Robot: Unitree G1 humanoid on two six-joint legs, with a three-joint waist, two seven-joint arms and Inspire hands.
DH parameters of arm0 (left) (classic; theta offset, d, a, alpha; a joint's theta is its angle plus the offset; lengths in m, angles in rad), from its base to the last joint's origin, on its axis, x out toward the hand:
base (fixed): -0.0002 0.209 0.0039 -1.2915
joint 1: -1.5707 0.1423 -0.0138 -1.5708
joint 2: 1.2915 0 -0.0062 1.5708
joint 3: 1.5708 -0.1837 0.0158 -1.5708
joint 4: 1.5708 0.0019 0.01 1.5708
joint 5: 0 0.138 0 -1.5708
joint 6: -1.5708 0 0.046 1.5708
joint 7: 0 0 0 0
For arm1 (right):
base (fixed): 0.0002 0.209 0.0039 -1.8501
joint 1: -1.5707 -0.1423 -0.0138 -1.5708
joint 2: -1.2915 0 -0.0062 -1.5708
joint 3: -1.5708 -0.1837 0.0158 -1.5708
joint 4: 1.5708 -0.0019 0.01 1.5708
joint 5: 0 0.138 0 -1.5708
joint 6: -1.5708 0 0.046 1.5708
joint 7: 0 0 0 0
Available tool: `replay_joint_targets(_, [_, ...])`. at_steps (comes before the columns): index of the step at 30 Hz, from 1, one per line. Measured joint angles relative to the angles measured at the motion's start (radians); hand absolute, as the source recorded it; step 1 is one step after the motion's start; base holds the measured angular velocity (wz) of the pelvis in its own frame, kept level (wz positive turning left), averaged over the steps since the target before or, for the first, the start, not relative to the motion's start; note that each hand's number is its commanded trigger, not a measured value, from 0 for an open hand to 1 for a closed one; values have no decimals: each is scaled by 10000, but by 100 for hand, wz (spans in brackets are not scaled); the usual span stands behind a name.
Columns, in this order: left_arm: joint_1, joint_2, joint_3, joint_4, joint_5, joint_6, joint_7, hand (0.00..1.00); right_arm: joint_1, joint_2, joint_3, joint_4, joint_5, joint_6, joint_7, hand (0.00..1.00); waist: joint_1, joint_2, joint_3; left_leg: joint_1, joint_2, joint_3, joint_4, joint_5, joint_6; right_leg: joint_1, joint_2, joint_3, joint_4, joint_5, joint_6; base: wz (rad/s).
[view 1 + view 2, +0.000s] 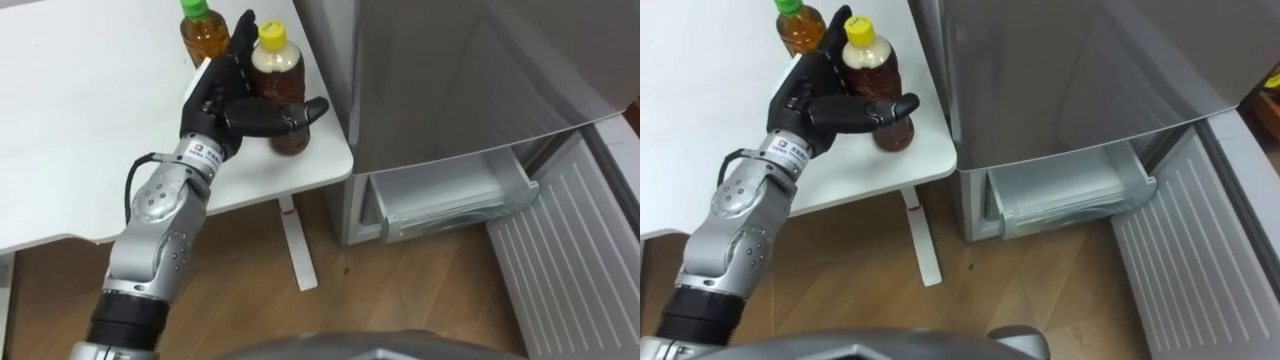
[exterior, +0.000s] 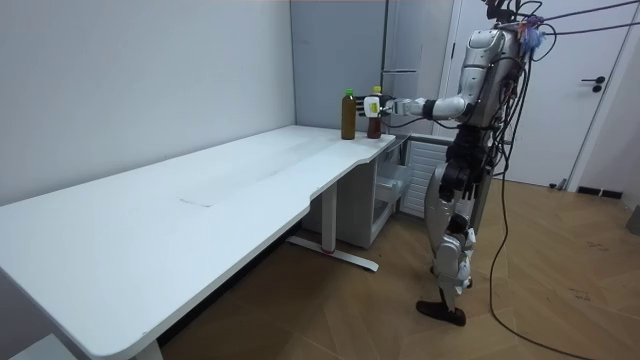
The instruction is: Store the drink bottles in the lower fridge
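At the table corner, the left hand (image 1: 222, 98) is open around the yellow-capped bottle (image 1: 284, 78). The fingers (image 1: 243, 30) stretch out straight along the bottle's left side. The thumb lies across the front of the bottle at mid-height. The bottle body sits between thumb and fingers. The palm faces the bottle from its left.

The yellow-capped bottle stands upright and holds brown liquid. Its base is at the table (image 1: 80, 130) top, close to the table's right edge and near corner. The base rests on the surface.

Just beyond the fingers, to the left of them, stands a green-capped bottle (image 1: 204, 36), also upright on the table. It holds amber liquid and stands near the first bottle, with the fingers between the two.

To the right of the hand, just past the table edge, stands the grey fridge (image 1: 450, 70). Below hand level, its lower compartment is open, and a clear drawer (image 1: 450, 200) projects from it. Farther right, the lower door (image 1: 560, 250) is swung out, showing its ribbed white inner face.

Below the hand lies the wooden floor (image 1: 400, 290). The room view shows the robot standing upright at the table end beside the fridge, left arm stretched forward to the bottle.
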Motion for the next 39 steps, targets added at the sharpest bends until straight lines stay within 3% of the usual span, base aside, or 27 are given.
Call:
replay_joint_targets(7, [-74,-4,19,913,-2,-13,-46,2,15,0,0,29,-2,5,36,0,-50,-7,20,20,13,33,-2,-2,-3,9,14,28,18,6,-9,0])
replay_joint_targets(8, [-74,-4,22,925,-2,-13,-46,88,15,0,0,29,-2,7,37,0,-59,-9,22,20,13,33,-2,-3,-4,6,14,28,17,6,-9,0])
replay_joint_targets(9, [-77,-3,24,926,-2,-14,-46,100,18,0,0,31,-3,8,38,0,-80,-12,24,19,14,35,-3,-4,-4,1,15,31,16,6,-9,0])
replay_joint_targets(29, [-331,105,42,1084,-79,117,-193,100,-1,35,2,-11,-79,218,316,0,-159,-93,76,-3,35,74,26,-10,-16,-69,36,93,2,5,-8,0])
replay_joint_targets(39, [-358,104,39,1140,-272,163,-212,100,1,59,19,-11,-80,225,284,0,-158,-143,18,-12,39,74,51,-11,-17,-68,38,97,7,6,-10,0])
